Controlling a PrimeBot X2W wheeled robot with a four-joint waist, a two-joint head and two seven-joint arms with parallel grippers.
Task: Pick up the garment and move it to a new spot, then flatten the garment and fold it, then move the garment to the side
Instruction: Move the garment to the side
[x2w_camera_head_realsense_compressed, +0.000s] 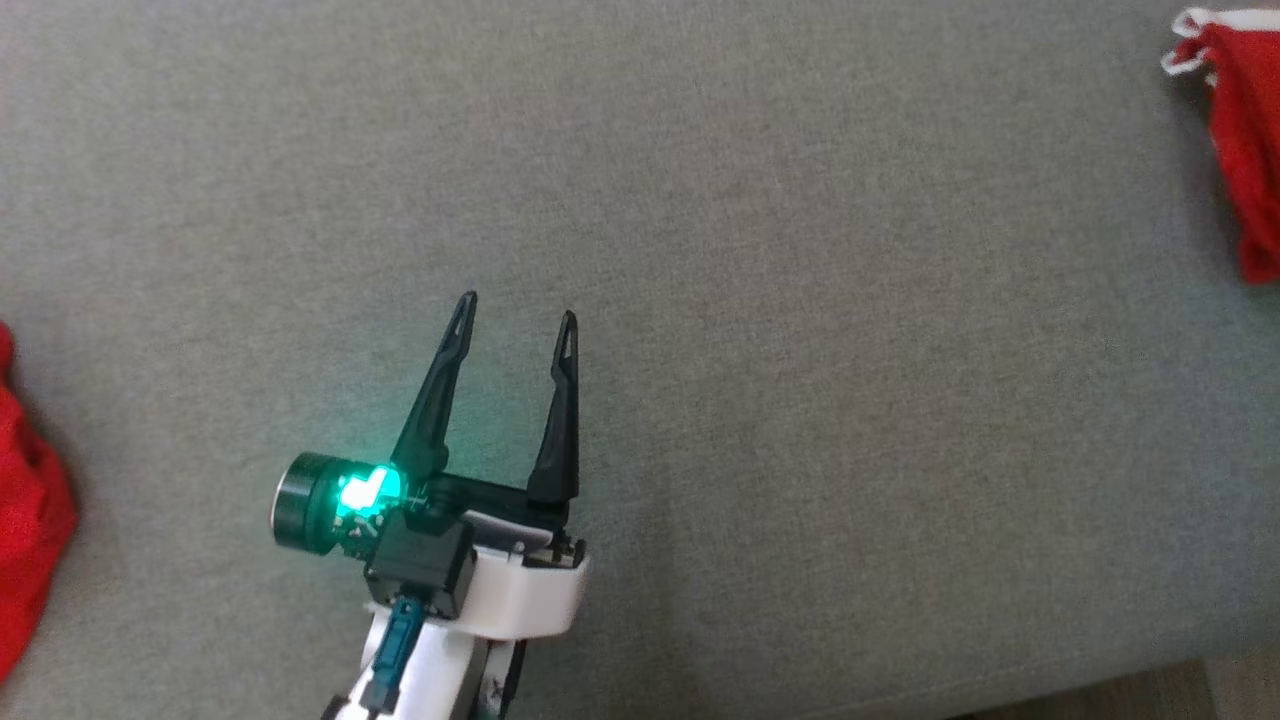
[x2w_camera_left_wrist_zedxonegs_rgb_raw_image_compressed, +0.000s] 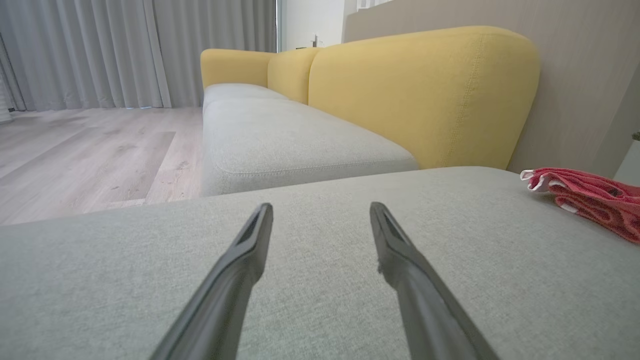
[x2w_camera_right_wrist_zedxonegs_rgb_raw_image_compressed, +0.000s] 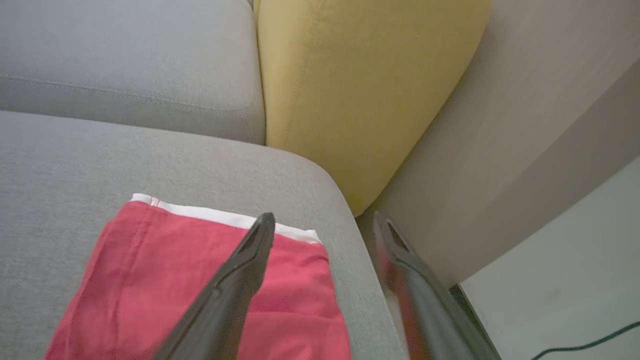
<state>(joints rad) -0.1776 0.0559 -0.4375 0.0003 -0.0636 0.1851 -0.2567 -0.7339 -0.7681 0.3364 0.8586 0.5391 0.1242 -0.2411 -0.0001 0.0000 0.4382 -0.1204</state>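
Because the folded red garment (x2w_camera_right_wrist_zedxonegs_rgb_raw_image_compressed: 200, 280) lies close to the rounded corner of the grey cushion (x2w_camera_right_wrist_zedxonegs_rgb_raw_image_compressed: 75, 165), the main risk is in lifting the tool away from it. The right gripper (x2w_camera_right_wrist_zedxonegs_rgb_raw_image_compressed: 322, 220) hangs over that corner with its two fingers spread apart and nothing clamped between them. One finger runs above the red cloth and crosses its white-trimmed hem. The other, blurred, reaches past the cushion's edge toward the gap beside the wall (x2w_camera_right_wrist_zedxonegs_rgb_raw_image_compressed: 500, 125). Whether the first finger touches the fabric cannot be told. If it does and the gripper draws back low, the tip could snag a layer. That would probably pull the fold open or drag the cloth toward the edge, where it could slip off beside the yellow backrest (x2w_camera_right_wrist_zedxonegs_rgb_raw_image_compressed: 350, 75).

From the right gripper, the garment sits directly beneath and spreads toward the side of the finger over the cloth and back under the wrist. Its hem lies just short of the fingertips. The left gripper (x2w_camera_head_realsense_compressed: 519, 306) is also spread wide and empty, low over bare cushion. The garment lies well apart from it, ahead and off to its right. A second red cloth (x2w_camera_head_realsense_compressed: 25, 520) lies off to its left.
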